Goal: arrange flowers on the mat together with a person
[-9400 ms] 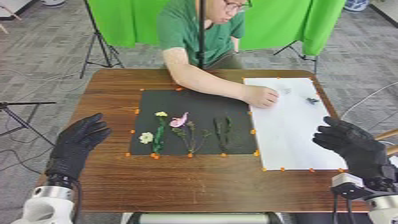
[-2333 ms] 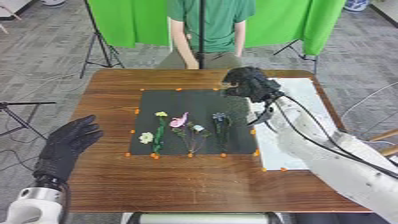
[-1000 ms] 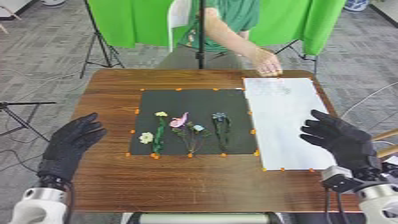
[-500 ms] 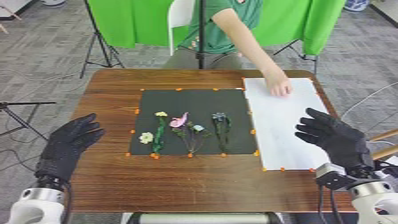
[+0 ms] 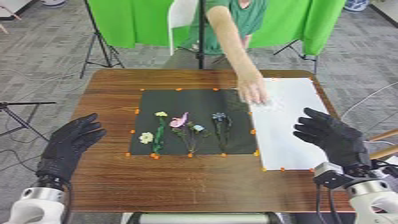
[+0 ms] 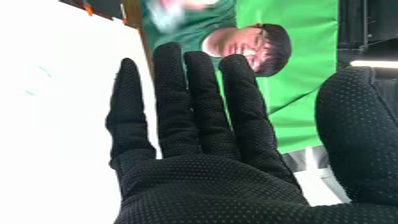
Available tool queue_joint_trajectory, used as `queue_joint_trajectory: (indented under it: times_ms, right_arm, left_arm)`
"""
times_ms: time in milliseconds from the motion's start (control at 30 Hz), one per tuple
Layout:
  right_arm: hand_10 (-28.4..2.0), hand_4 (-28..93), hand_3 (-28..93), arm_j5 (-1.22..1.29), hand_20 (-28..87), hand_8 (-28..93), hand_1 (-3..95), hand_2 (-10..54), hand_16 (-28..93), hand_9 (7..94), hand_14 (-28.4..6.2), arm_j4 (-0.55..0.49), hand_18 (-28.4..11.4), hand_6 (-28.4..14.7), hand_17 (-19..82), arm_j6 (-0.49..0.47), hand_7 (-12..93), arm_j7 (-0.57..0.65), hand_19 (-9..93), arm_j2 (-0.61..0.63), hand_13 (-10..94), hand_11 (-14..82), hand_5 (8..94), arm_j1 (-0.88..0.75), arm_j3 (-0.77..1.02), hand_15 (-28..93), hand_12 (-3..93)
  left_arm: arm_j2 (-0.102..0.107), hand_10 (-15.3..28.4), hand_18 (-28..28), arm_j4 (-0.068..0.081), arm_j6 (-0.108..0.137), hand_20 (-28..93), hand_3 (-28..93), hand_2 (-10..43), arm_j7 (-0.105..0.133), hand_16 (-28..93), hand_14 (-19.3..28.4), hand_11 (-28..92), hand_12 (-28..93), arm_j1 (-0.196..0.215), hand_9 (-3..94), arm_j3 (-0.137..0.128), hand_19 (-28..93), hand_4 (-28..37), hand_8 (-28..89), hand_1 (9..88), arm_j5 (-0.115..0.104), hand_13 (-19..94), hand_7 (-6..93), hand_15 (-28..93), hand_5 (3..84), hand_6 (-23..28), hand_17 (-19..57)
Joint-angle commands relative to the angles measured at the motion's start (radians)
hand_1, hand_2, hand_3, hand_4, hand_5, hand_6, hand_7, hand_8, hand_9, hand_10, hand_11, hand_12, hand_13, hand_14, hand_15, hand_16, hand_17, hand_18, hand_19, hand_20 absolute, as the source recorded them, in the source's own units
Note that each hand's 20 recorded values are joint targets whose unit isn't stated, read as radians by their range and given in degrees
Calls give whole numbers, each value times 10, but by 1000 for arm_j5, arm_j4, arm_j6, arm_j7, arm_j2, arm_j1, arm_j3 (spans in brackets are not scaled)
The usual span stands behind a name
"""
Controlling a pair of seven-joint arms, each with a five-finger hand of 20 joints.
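Note:
My right hand (image 5: 333, 135) is open over the lower right edge of the white sheet (image 5: 289, 145); the right wrist view shows the same hand (image 6: 213, 185) with straight fingers and nothing held. My left hand (image 5: 73, 142) stands open left of the black mat (image 5: 191, 100). On the mat lie a cream flower (image 5: 147, 137), a yellowish flower (image 5: 161, 114) with a green stem, a pink flower (image 5: 179, 121), a pale blue-white flower (image 5: 198, 128) and a blue-grey flower (image 5: 219, 117). A person's hand (image 5: 252, 90) reaches over the border of mat and sheet, with something pale and indistinct by its fingertips.
Orange markers line the edges of mat and sheet. Bare wooden table (image 5: 195, 187) lies in front of the mat. The person's arm (image 5: 226, 42) comes across the table's far edge, beside a thin dark upright pole (image 5: 202, 30).
The person's hand came from the far edge onto the sheet, then moved left and nearer to the mat. Earlier my right arm was over the mat's far right corner; it has drawn back to the right.

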Motion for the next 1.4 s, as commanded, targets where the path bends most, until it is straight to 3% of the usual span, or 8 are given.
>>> queue_joint_trajectory:
  times_ms: [33,300,433,600,667,1000,1200,1400]
  right_arm:
    - [-158,-233,860,-17,269,-97,150,74,234,465,-139,0,-217,-49,121,7,177,3,515,3,386,168,462,-7,-7,320,234]
    - [-158,-233,860,-43,269,-96,149,77,232,471,-140,9,-217,-49,122,-39,179,31,516,-9,390,169,466,14,-14,322,234]
    - [-159,-233,859,-16,268,-96,147,80,232,473,-140,8,-217,-49,121,16,179,7,515,7,389,169,468,13,-15,321,234]
    - [-159,-232,860,-46,269,-96,146,80,232,477,-140,18,-217,-49,121,-55,181,49,515,-20,393,171,472,35,-26,324,235]
    - [-159,-232,859,-49,268,-97,147,80,232,476,-140,13,-217,-49,121,-58,178,52,515,-18,392,171,470,26,-16,323,235]
    - [-158,-232,858,-42,268,-95,145,81,231,476,-141,10,-218,-50,120,-28,175,33,514,-18,393,170,469,31,-31,323,234]
    - [-159,-232,859,-35,268,-94,144,81,232,477,-141,32,-218,-49,120,-30,175,10,515,5,394,170,468,105,-64,323,234]
    - [-160,-232,860,-37,268,-94,144,82,231,477,-140,37,-218,-50,120,-46,175,34,515,21,395,170,469,117,-71,323,234]
  left_arm:
    - [-5,160,238,8,-15,88,703,73,-18,-1,181,346,174,4,371,9,569,-217,-94,295,3,322,240,475,434,56,-22]
    - [-11,160,238,-3,-4,87,703,74,-14,-1,181,346,175,36,371,-9,569,-217,-93,294,1,321,240,476,433,55,-22]
    - [0,160,238,4,-21,87,702,74,-18,-1,181,346,176,8,371,-2,569,-217,-93,294,10,321,240,476,435,56,-22]
    - [-3,160,238,-14,3,87,702,74,-5,-1,181,347,176,64,371,-22,569,-217,-93,294,-5,321,240,476,433,55,-22]
    - [-6,160,238,-11,-8,87,703,74,-25,-1,181,345,175,57,372,-27,569,-217,-93,294,5,321,240,476,433,55,-22]
    - [-9,159,238,-11,2,87,702,74,-8,-1,181,347,175,54,372,-16,569,-217,-93,295,-5,322,241,475,434,56,-23]
    - [17,160,238,-11,13,87,702,74,24,-1,181,346,175,39,371,-27,570,-217,-93,295,-9,321,240,475,434,55,-22]
    - [3,160,238,-18,13,86,702,74,14,-1,181,346,176,52,371,-32,570,-217,-93,295,-5,322,242,475,433,55,-23]
